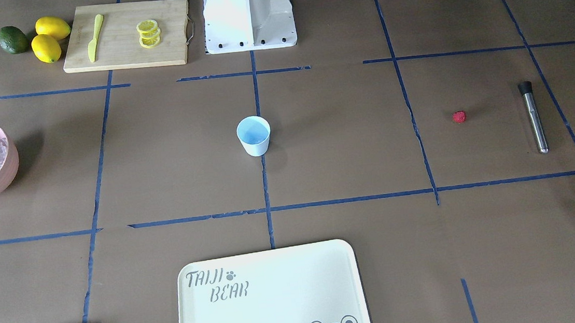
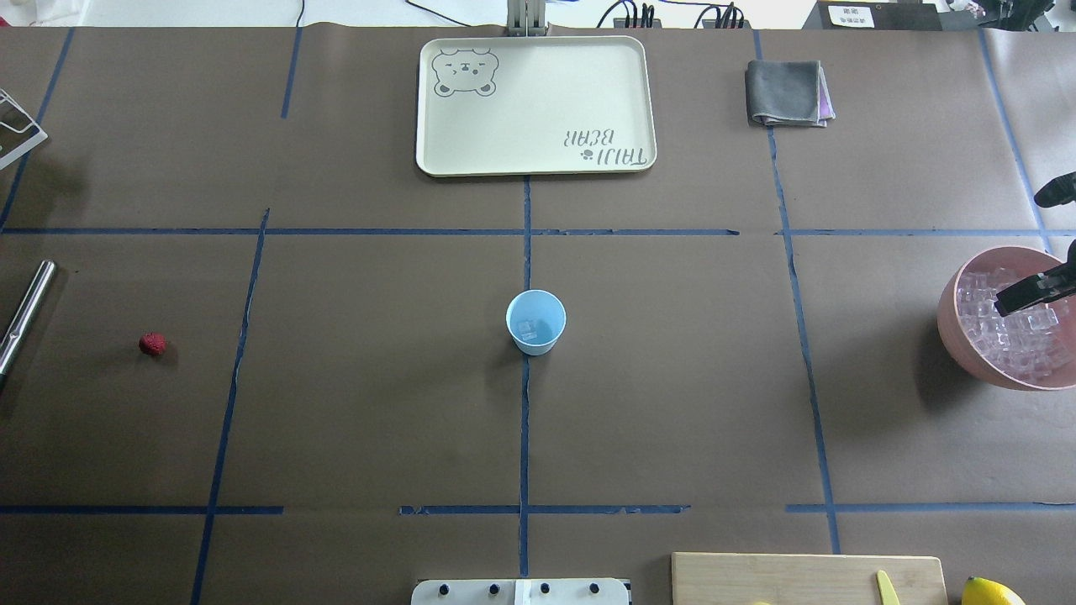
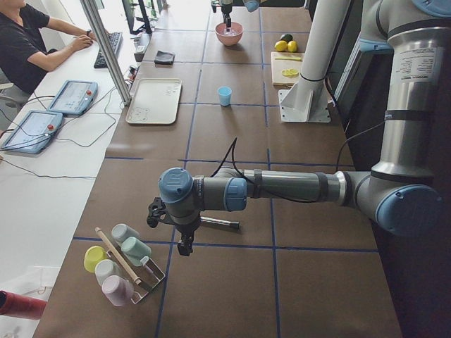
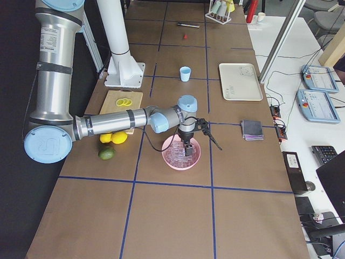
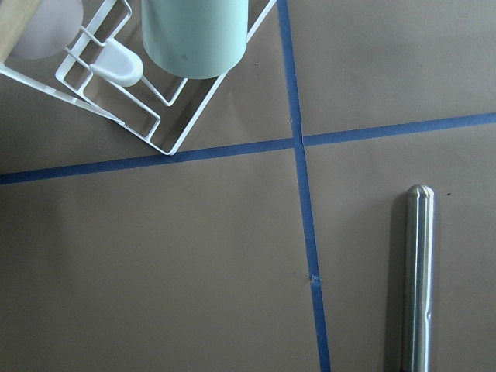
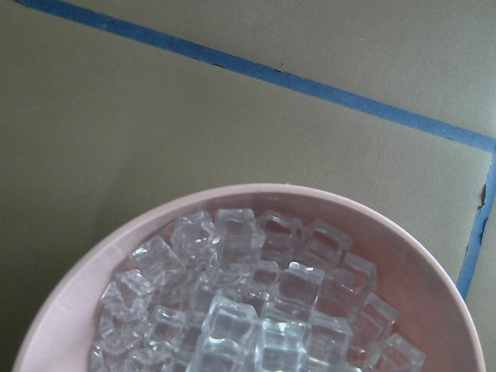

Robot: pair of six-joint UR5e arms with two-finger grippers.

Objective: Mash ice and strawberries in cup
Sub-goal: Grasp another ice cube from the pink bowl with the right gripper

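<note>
Front-facing: the cup [image 1: 254,136] stands mid-table with bare paper all round. The strawberry [image 1: 459,117] lies well apart, near a steel muddler [image 1: 533,118].

Overhead: the right gripper [image 2: 1032,291] hangs over the ice [image 2: 1004,332] in the pink bowl [image 2: 948,328] at the table's right edge, its opening unclear.

Left side: the left gripper [image 3: 184,245] hovers beside the rack [image 3: 141,282]; I cannot tell its opening.

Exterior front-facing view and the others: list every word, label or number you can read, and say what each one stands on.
"TAIJI BEAR": on the tray, beside a paw print, with a bear drawing in one corner.
Arm sticker: printed lines too small to read.
White sign beyond the table's far edge: blurred, unreadable.
</note>
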